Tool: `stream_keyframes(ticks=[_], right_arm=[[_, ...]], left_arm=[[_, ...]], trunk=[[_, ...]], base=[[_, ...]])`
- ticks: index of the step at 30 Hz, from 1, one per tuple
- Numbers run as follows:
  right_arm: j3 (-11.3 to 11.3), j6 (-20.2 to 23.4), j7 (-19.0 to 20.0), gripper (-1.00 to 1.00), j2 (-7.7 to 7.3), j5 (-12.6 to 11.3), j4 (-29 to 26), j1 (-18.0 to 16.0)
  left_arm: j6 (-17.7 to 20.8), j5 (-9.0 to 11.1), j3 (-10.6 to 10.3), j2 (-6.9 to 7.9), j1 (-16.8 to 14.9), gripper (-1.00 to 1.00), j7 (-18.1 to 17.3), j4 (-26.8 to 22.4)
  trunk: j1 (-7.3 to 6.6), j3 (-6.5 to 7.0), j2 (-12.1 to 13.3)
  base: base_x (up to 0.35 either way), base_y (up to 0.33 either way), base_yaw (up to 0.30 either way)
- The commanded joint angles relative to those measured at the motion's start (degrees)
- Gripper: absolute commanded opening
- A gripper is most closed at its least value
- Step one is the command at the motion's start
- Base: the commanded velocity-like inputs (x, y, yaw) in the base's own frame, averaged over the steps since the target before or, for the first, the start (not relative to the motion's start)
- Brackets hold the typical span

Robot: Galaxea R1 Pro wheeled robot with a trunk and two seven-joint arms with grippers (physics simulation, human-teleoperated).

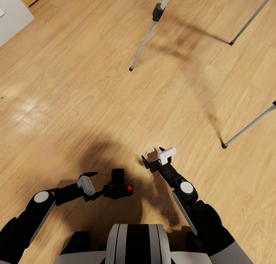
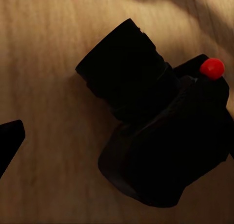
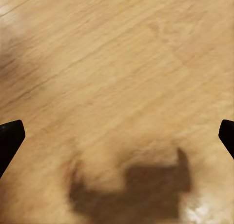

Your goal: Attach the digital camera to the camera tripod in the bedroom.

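The digital camera is a small black body with a red dot on top, just off the tips of my left gripper. In the left wrist view the camera covers one side of the gripper. The other fingertip stands well clear of it, so the jaws are wide apart. The camera rests on the floor. My right gripper hangs open over bare planks. Three silver legs of the camera tripod reach the floor ahead; its head is out of view.
The tripod's other legs end at black feet, one at the upper right and one at the right. A white furniture corner stands at the upper left. Light wood floor spreads between me and the tripod.
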Motion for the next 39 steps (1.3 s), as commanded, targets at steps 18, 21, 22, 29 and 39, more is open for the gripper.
stream_keyframes(ticks=[18, 21, 22, 29, 39], right_arm=[[0.05, 0.32, 0.18, 1.0, -0.04, 0.03, -0.07, -0.02], [0.04, 0.32, 0.18, 1.0, -0.04, 0.03, -0.07, -0.02], [0.02, 0.32, 0.18, 1.0, -0.04, 0.03, -0.07, -0.02], [0.04, 0.32, 0.18, 1.0, -0.04, 0.03, -0.07, -0.02], [0.05, 0.29, 0.18, 1.0, -0.04, 0.03, -0.07, -0.02]], left_arm=[[-7.38, -3.71, -4.58, -0.09, -0.02, 1.0, -0.26, 4.65], [-7.52, -4.08, -5.54, -0.12, -0.02, 1.0, -0.26, 4.85], [-7.61, -4.3, -7.13, -0.14, -0.02, 1.0, -0.26, 5.37], [-7.68, -4.45, -8.82, -0.07, -0.02, 1.0, -0.26, 7.14], [-7.75, -4.46, -8.85, -0.23, -0.02, 1.0, -0.16, 8.4]], trunk=[[-0.01, -0.03, -0.01], [-0.01, -0.03, -0.01], [-0.01, -0.03, -0.01], [-0.01, -0.03, -0.01], [-0.01, -0.03, -0.01]], base=[[0.0, 0.0, 0.0], [0.0, 0.0, 0.0], [0.0, 0.0, 0.0], [0.0, 0.0, 0.0], [0.0, 0.0, 0.0]])
